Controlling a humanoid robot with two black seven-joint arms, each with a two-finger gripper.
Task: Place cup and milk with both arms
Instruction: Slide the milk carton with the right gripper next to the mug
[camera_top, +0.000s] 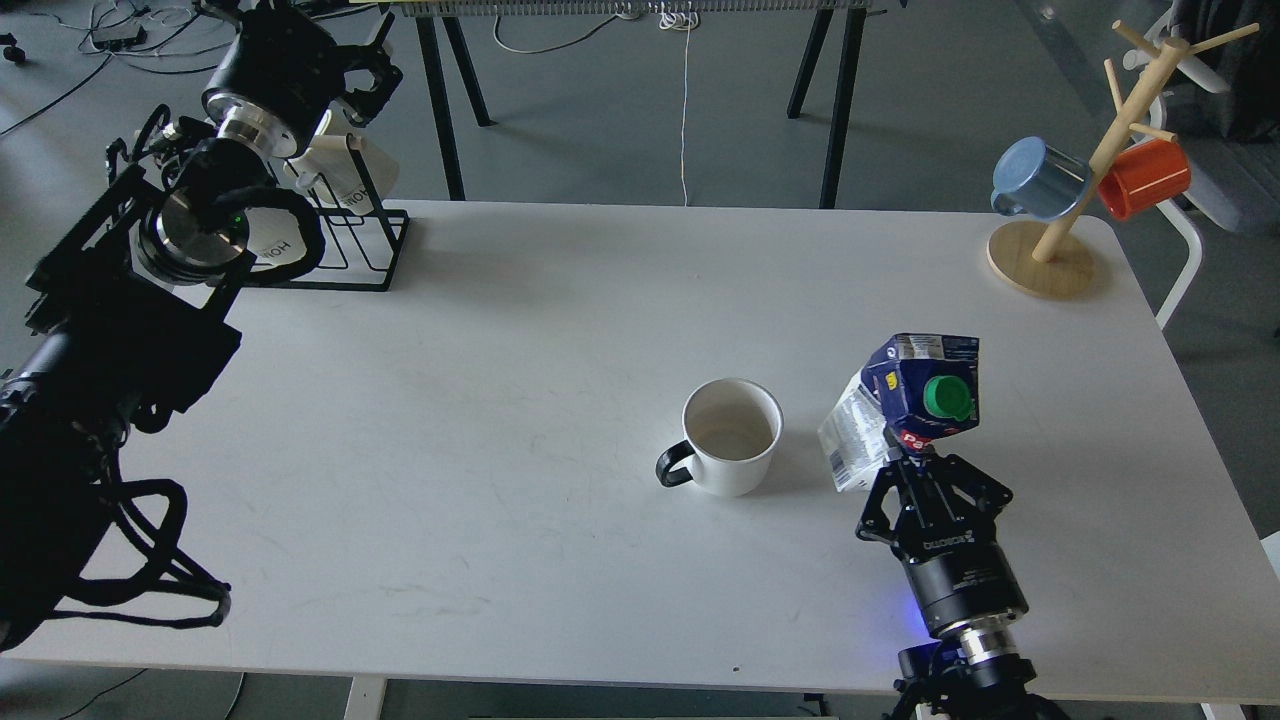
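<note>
Now, our right gripper (905, 450): closed on the milk (905, 405), tilted for placing.
Cup (731, 436): standing left of it.
Left gripper (350, 75): unclear.

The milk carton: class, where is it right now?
In the head view, the milk carton is right of centre, held by the right tool, beside the white cup.

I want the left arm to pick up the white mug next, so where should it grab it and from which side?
Grip the cup across its round body, or pinch the rim from above, since it stands upright with the mouth open. Come from the left: its black handle points front-left, and the milk, apparently held in the right gripper, crowds the right side. Set the jaws clear of the handle.
</note>
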